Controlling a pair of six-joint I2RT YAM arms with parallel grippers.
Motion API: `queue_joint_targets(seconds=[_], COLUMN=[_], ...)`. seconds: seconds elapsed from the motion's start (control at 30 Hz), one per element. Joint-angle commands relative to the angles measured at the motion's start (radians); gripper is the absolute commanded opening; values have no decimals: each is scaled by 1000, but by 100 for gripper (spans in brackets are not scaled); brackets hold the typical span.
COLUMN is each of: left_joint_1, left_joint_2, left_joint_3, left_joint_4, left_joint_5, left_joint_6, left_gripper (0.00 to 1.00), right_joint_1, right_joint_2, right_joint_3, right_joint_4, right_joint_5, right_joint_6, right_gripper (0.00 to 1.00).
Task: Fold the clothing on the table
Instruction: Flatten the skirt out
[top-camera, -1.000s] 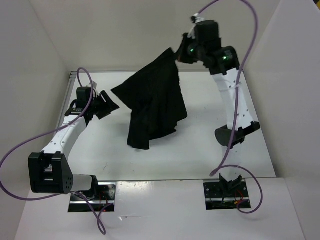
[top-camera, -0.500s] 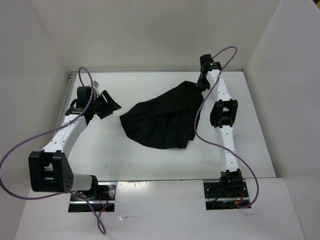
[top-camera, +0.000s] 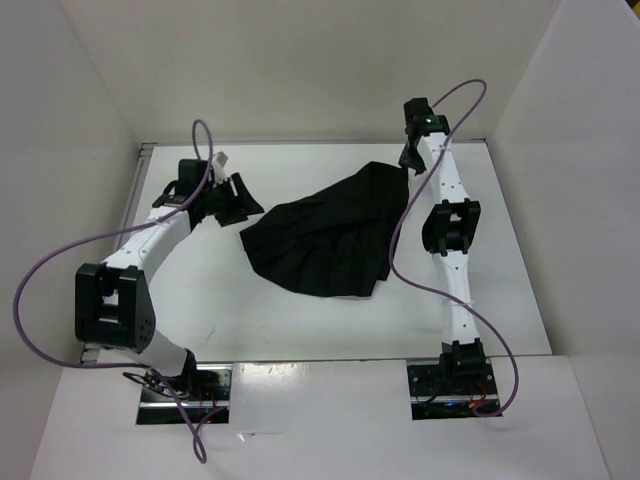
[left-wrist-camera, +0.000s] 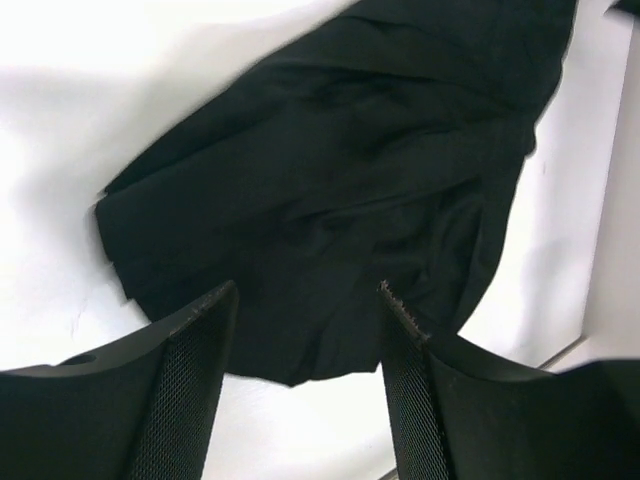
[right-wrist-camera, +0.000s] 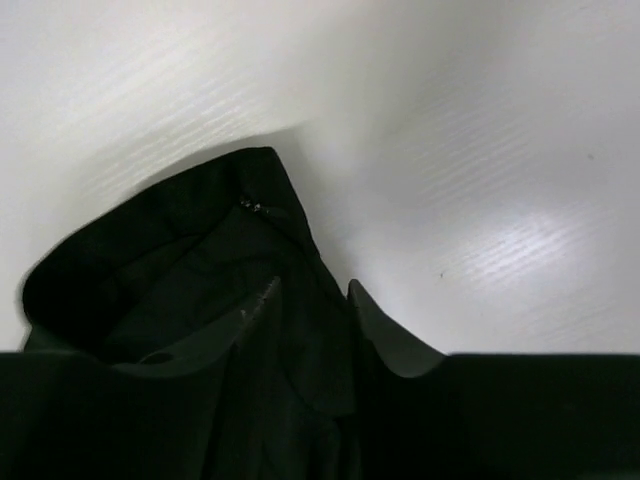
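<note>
Surface (top-camera: 200, 310) is glossy white and rectangular, enclosed by white walls (top-camera: 300, 70) on three sides. Clothing (top-camera: 325, 240), a single black matte garment, lies spread in a rough fan on the middle of the surface, its narrow end pointing to the far right corner and its wide, ridged hem toward the left and near side. Left arm (top-camera: 150, 245) reaches across the left half. The left end effector (top-camera: 245, 203) hovers just beside the garment's left edge, with fingers (left-wrist-camera: 190, 380) set wide apart and nothing between them. Right arm (top-camera: 450, 230) extends to the far edge. The right end effector (top-camera: 408, 160) sits at the garment's narrow end, its fingers (right-wrist-camera: 385, 330) narrowly parted with dark fabric in the gap. Whether they pinch it cannot be determined. Purple cables (top-camera: 40, 290) loop from each arm.
</note>
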Motion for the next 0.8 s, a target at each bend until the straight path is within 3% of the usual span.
queue_joint_targets(seconds=[0.0,0.17,0.37,0.5,0.77], left_joint_1=[-110,-283,-423,-452,-452], left_joint_2=[62,164,328,432,632], left_joint_3=[141,334,484,573,728], left_joint_4=[-14,-38,13,41,76], left_joint_5=[18,-183,-296,-274,-134], left_joint_6=[183,428,706,826,806], left_gripper=[65,60,65,66,66], right_joint_1=[21,90,142,142,151], right_joint_2=[-192,-287,-417,-508,-684], right_joint_3=[41,-30,-100,-172,-281], right_joint_4=[-20,-38,-29,-20,8], right_joint_5=[74,74,39,50,119], right_joint_6=[6,-3,-14,-14,-14], right_gripper=[41,44,49,50,54])
